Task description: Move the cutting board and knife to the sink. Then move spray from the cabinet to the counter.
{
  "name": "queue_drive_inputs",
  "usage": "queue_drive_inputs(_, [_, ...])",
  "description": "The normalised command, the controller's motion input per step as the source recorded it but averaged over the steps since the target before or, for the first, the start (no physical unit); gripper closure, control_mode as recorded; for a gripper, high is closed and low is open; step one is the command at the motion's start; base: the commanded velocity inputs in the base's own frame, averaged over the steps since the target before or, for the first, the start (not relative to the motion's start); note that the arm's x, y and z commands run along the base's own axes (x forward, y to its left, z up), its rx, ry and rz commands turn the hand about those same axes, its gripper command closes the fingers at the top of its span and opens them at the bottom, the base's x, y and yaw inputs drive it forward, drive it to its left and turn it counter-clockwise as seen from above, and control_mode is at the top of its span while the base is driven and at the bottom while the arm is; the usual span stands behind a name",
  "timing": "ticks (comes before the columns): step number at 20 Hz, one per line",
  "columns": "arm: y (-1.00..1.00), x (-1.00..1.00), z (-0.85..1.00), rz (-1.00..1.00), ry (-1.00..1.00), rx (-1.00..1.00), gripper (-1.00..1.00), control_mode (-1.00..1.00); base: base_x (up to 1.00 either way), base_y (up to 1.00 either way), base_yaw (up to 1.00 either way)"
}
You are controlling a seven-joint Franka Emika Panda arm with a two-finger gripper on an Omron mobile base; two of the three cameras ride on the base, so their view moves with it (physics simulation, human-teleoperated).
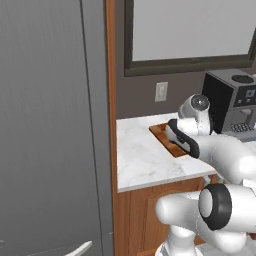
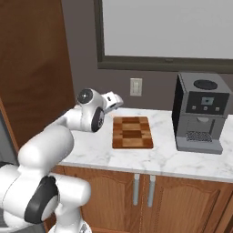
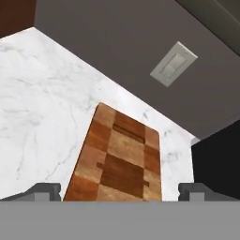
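Note:
The cutting board (image 2: pixel 132 132), a checker of light and dark brown blocks, lies flat on the white marble counter (image 2: pixel 88 152) near the wall. In the hand view the cutting board (image 3: pixel 119 159) runs up from between the two dark fingertips. My gripper (image 3: pixel 119 192) is open wide, with nothing between its jaws, and hovers above the board's near end. My white hand (image 2: pixel 112 101) hangs above the near end of the board. In the left base view my arm covers most of the cutting board (image 1: pixel 161 133). The knife, the sink and the spray are out of view.
A dark coffee machine (image 2: pixel 199 118) stands on the counter right of the board. A wall outlet (image 2: pixel 135 86) sits behind the board under a large window (image 2: pixel 168 29). A tall grey unit (image 1: pixel 50 125) closes off the counter's left end.

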Motion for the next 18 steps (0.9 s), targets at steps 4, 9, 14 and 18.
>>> queue_drive_inputs(4, [0.45, 0.61, -0.2, -0.14, 0.06, 0.02, -1.0, -1.0, 0.0, 0.0, 0.0])
queue_drive_inputs(9, [0.03, 0.09, -0.14, -0.03, 0.0, 0.28, -1.0, -1.0, 0.0, 0.0, 0.0])
queue_drive_inputs(14, [0.0, 0.0, -0.04, 0.0, 0.01, 0.24, -1.0, -1.0, 0.0, 0.0, 0.0])
queue_drive_inputs(18, [0.0, 0.14, 0.0, 0.0, 0.01, 0.0, -1.0, -1.0, 0.0, 0.0, 0.0])
